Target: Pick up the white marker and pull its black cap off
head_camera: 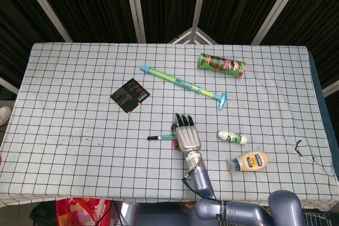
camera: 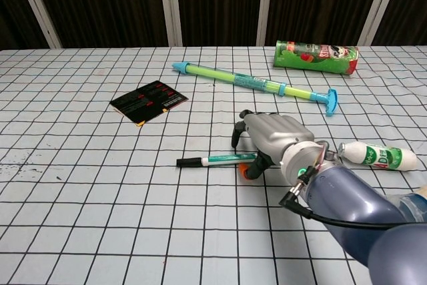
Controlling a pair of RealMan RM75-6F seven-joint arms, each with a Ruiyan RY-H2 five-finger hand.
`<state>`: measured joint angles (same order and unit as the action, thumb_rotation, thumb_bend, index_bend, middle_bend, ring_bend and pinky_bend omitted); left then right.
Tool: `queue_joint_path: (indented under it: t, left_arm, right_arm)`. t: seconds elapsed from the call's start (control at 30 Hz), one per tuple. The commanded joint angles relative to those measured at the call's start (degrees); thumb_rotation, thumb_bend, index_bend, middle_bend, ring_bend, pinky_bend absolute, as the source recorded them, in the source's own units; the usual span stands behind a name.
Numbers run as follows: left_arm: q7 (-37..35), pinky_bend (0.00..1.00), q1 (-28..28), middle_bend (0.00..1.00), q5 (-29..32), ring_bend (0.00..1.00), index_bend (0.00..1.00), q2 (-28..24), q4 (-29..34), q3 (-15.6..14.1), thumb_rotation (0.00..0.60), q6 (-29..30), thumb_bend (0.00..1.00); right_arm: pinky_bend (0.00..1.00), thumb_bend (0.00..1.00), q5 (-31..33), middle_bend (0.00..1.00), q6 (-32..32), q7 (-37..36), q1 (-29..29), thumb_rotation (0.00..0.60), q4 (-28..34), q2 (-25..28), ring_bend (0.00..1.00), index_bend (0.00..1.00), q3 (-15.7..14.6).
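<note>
The white marker (head_camera: 167, 137) (camera: 223, 159) has a green label and lies level on the checked cloth near the table's middle. Its black cap (head_camera: 154, 138) (camera: 189, 162) points left and is free. My right hand (head_camera: 188, 137) (camera: 273, 139) covers the marker's right end. The fingers curl down over it and the orange-tipped thumb sits beneath, so the hand grips that end. The end of the marker under the palm is hidden. Neither view shows my left hand.
A long green and blue tube (head_camera: 183, 84) (camera: 253, 83) lies diagonally behind the hand. A green snack can (head_camera: 222, 65) sits far right, a black card (head_camera: 130, 95) to the left. A small white bottle (head_camera: 232, 137) and a mayonnaise bottle (head_camera: 249, 161) lie right of the hand.
</note>
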<state>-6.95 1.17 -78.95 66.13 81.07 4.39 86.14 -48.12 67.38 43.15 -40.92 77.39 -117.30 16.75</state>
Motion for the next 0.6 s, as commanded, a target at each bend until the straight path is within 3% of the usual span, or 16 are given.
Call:
queue_joint_path:
  t: [0.03, 0.6]
  left_arm:
    - [-0.09, 0.04, 0.03, 0.00, 0.07, 0.00, 0.00, 0.02, -0.10, 0.00, 0.600, -0.07, 0.50]
    - [-0.92, 0.04, 0.29, 0.00, 0.38, 0.00, 0.00, 0.44, -1.07, 0.04, 0.600, -0.27, 0.50]
  right_arm:
    - [0.00, 0.42, -0.01, 0.03, 0.02, 0.03, -0.11, 0.600, -0.02, -0.09, 0.05, 0.38, 0.09]
    - [0.00, 0.42, 0.06, 0.03, -0.12, -0.18, -0.42, 0.600, -0.32, -0.24, 0.05, 0.47, 0.20]
